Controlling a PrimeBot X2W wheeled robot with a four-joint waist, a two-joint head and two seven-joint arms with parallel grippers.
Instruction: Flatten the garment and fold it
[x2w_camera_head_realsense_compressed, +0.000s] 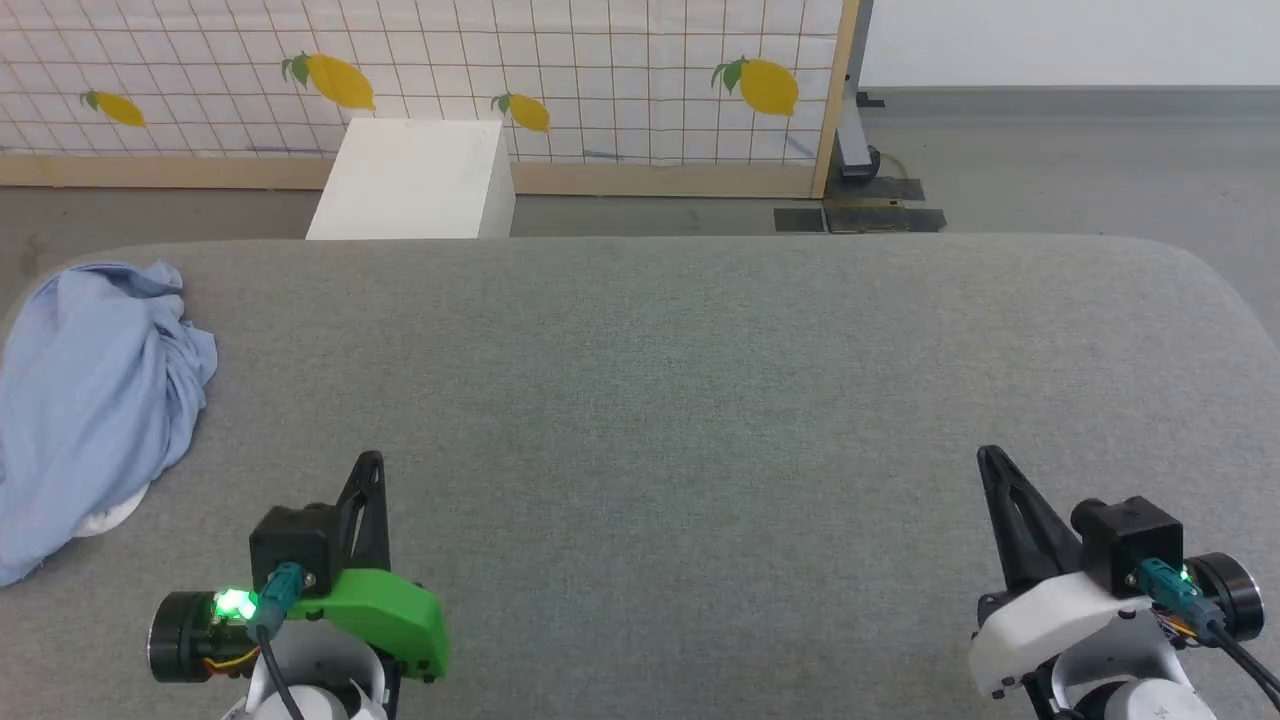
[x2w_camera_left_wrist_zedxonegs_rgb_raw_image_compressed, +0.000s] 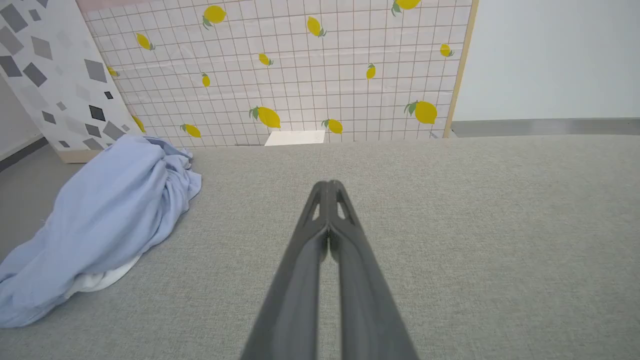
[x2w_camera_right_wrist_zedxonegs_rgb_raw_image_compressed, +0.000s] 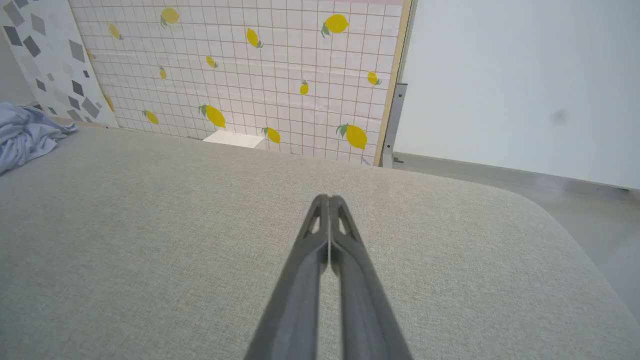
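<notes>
The garment is a light blue shirt lying crumpled in a heap at the far left edge of the grey padded table, with a bit of white fabric showing under its near side. The left wrist view has the garment to the left of my fingers; it peeks in at the right wrist view's far left. My left gripper is shut and empty, well above the table to the right of the garment. My right gripper is shut and empty at the lower right.
A white box stands on the floor beyond the table's far edge. Behind it is a tiled panel with lemon prints and a metal stand base. The table surface stretches wide between the two grippers.
</notes>
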